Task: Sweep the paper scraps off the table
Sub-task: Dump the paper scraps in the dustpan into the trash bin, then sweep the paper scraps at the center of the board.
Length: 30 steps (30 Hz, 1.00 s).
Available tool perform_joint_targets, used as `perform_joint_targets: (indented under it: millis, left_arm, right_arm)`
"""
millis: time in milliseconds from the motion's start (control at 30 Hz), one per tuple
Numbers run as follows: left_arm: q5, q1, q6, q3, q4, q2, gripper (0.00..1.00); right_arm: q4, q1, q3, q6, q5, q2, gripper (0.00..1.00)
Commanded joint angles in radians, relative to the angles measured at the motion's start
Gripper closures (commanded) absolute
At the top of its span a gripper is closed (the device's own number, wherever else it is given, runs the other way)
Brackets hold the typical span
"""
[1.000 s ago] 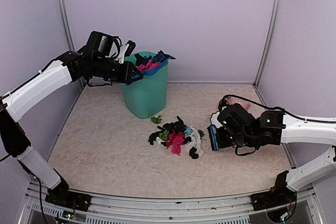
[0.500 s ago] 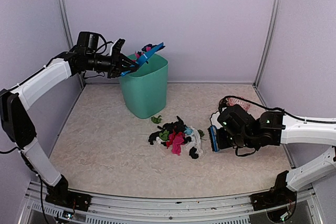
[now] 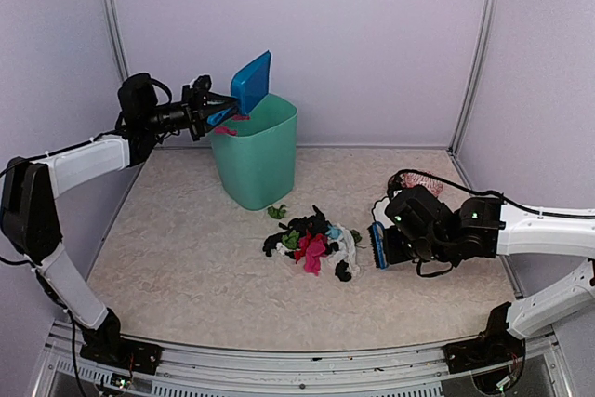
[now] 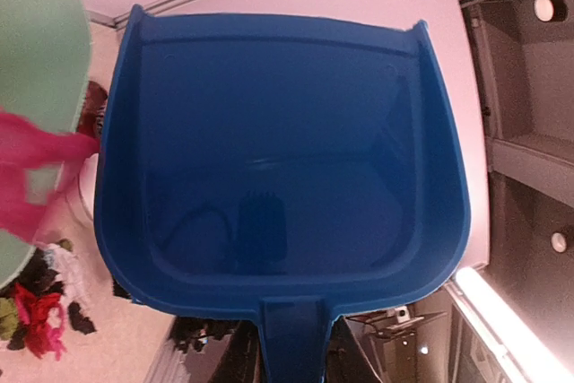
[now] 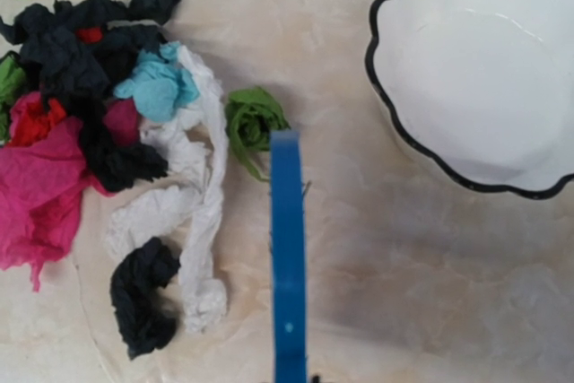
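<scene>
Shows left gripper (image 3: 200, 107) pinching the handle of a dustpan (image 3: 251, 81), pan standing steeply on edge just beyond the fingertips, over the rim of a bin (image 3: 258, 160). From the left wrist, looks straight into the pan's blue hollow.

Note pink scrap (image 3: 226, 118) just below this gripper's tip, at the bin's rim; touching or apart, cannot tell.

Shows right gripper (image 3: 387, 241) low over the table (image 3: 177, 248), pressed together on a brush (image 3: 377, 244).

Places the scraps (image 3: 314, 241) in one heap on the table just left of the brush, and well apart from the left gripper, below and to its right.

Note green scrap (image 5: 254, 120) nearest the brush's tip, but clear of it.

Shows a bowl (image 5: 466, 78) beyond that tip and to its right, apart from the brush.
</scene>
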State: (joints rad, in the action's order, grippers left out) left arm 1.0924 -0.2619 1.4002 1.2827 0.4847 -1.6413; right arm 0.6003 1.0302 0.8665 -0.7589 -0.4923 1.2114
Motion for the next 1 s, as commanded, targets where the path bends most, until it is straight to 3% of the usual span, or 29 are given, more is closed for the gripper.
perform_joint_targets:
  millis: [0, 167, 367, 567, 733, 967]
  left_arm:
    - [-0.006, 0.006, 0.315, -0.014, 0.394, -0.016, 1.00]
    - [-0.018, 0.004, 0.326, 0.037, 0.397, -0.026, 1.00]
    - [0.014, 0.003, 0.152, 0.078, 0.247, 0.033, 1.00]
    - [-0.004, -0.001, -0.202, 0.081, -0.150, 0.154, 1.00]
    - [-0.107, -0.001, -0.553, 0.085, -0.522, 0.267, 1.00]
    - [-0.341, -0.011, -0.785, 0.022, -0.807, 0.428, 1.00]
  right_arm:
    - [-0.009, -0.012, 0.004, -0.011, -0.018, 0.005, 1.00]
    - [-0.020, -0.011, 0.005, -0.009, -0.016, -0.003, 1.00]
    - [-0.072, -0.011, 0.020, 0.026, 0.011, -0.020, 1.00]
    - [-0.193, -0.012, 0.063, 0.095, 0.057, -0.020, 1.00]
    - [-0.343, -0.035, 0.106, 0.140, 0.171, 0.015, 1.00]
    - [-0.536, -0.081, 0.164, 0.104, 0.324, 0.134, 1.00]
